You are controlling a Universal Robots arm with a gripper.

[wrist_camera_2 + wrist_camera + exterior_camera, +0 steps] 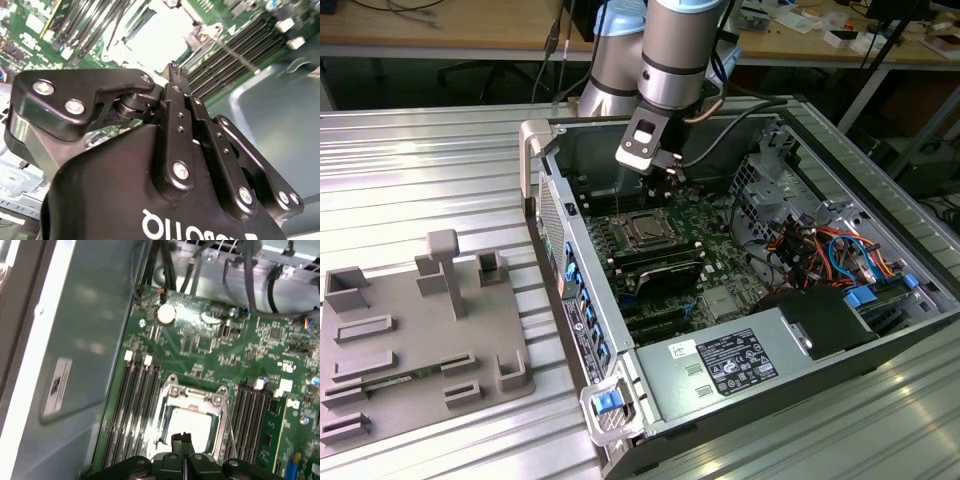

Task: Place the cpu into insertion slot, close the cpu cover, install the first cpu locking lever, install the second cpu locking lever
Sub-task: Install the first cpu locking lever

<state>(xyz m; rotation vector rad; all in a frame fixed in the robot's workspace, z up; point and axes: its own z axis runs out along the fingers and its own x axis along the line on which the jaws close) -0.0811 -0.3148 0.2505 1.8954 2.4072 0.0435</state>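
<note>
Open computer case (pixel 570 262) laid on a ribbed metal worktop (pixel 410 160), with the arm reaching in from above. The gripper (pixel 670 170) is held over the insertion slot (pixel 645 232) on the green motherboard (pixel 200 345). In the first wrist view the fingers (pixel 178 440) are seen pressed together, with nothing gripped. The cpu (pixel 192 421) is seated in the slot and framed by the cpu cover (pixel 194 393), which is lowered flat over it. Black memory slots (pixel 137 395) are ranged on both sides of the socket.
</note>
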